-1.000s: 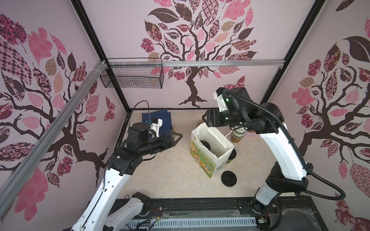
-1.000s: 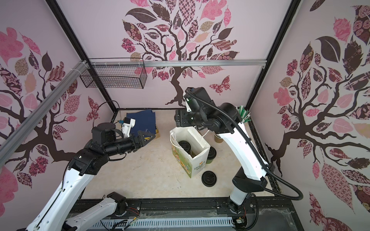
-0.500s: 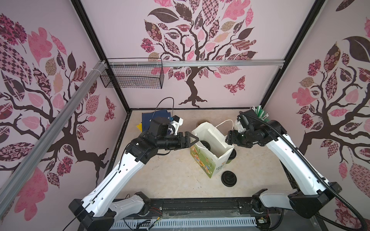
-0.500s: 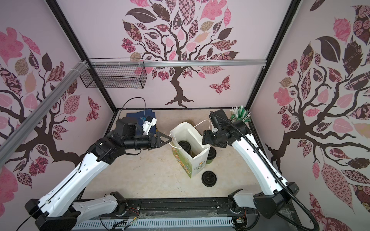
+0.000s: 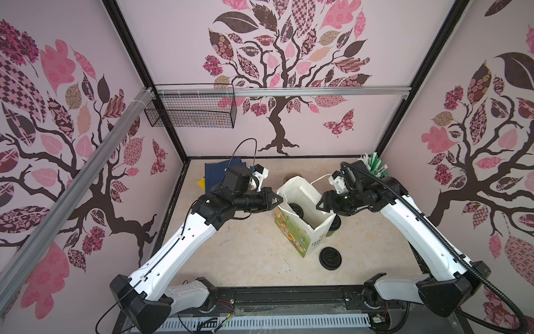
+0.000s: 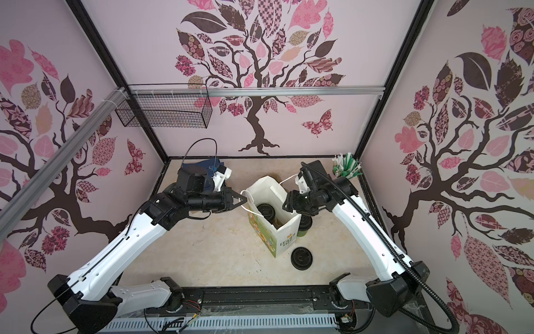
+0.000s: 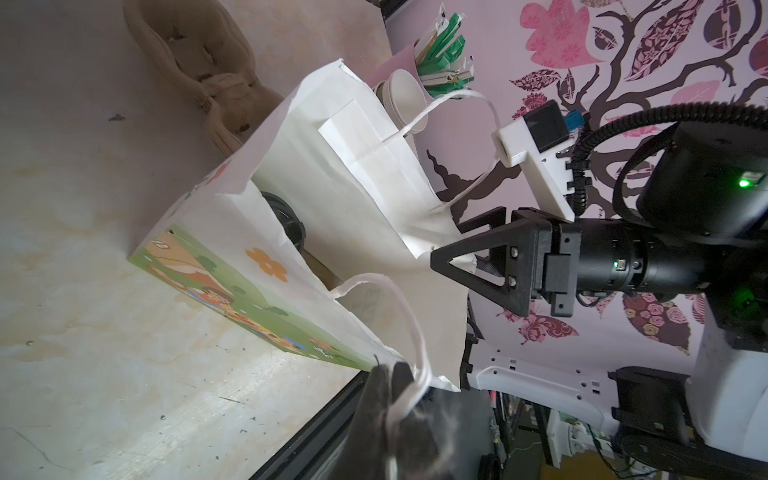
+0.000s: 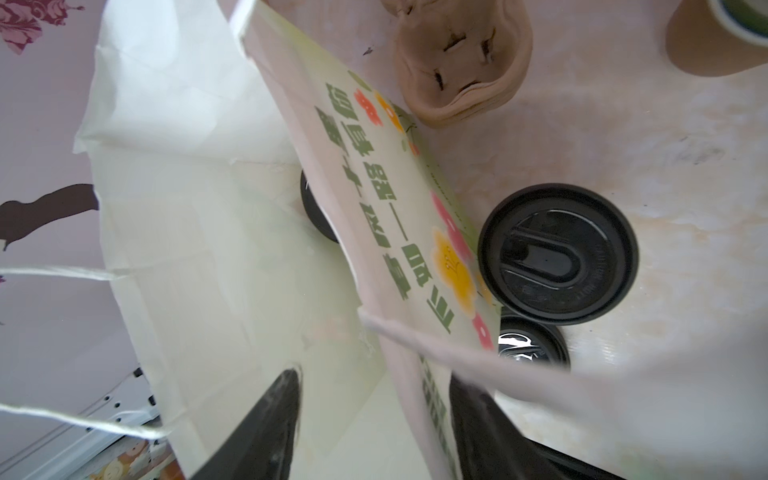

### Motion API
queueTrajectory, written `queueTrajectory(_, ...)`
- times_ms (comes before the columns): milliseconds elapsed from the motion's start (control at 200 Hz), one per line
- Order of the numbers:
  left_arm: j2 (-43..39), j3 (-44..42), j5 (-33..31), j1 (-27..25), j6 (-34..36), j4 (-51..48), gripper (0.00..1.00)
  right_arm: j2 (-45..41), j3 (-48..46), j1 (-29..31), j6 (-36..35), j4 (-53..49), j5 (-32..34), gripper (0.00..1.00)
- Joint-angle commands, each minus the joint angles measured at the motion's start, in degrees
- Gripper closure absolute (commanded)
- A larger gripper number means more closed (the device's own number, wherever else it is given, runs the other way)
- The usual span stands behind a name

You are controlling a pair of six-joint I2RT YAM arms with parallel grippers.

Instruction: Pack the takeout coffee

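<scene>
Lidded cup [image 6: 264,210] inside bag [image 6: 277,241], second cup [image 6: 305,225] just outside. Left gripper [image 6: 244,199] clamps bag rim; right gripper [image 6: 286,203] straddles it, jaws apart.

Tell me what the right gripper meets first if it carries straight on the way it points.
The paper bag: the right gripper straddles its rim wall, so that wall would likely run deeper between the open jaws. Depth beyond is unclear.

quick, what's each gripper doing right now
left gripper: shut on the paper bag at its rim, by the handle.
right gripper: open, fingers either side of the paper bag's far wall, not clamped.
</scene>
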Motion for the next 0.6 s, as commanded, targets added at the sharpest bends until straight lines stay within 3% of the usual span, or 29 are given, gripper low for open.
queueTrajectory(0, -0.50, 4.48, -3.68, 1.47, 1.88, -2.51, 0.97, 0.22, 0.19, 0.90, -0.33, -0.47, -5.66, 0.39)
queueTrajectory(200, -0.85, 5.39, -3.24, 5.56, 3.20, -5.52, 1.00, 2.04, 1.00, 5.23, -0.72, -0.45, -9.01, 0.38)
queueTrajectory(305, -0.59, 5.95, -3.15, 6.20, 4.18, -7.00, 1.00, 2.22, 3.01, 5.78, -1.11, -1.42, -7.49, 0.36)
queueTrajectory(435, -1.02, 4.70, -3.19, 6.36, 4.21, -7.06, 1.00, 0.36, 8.09, 5.79, -2.60, -5.13, 2.91, 0.29)
queueTrajectory(595, -1.80, 3.35, -2.97, 6.37, 3.43, -5.54, 1.00, -7.03, 7.04, 4.67, -0.72, -5.23, 18.14, 0.22)
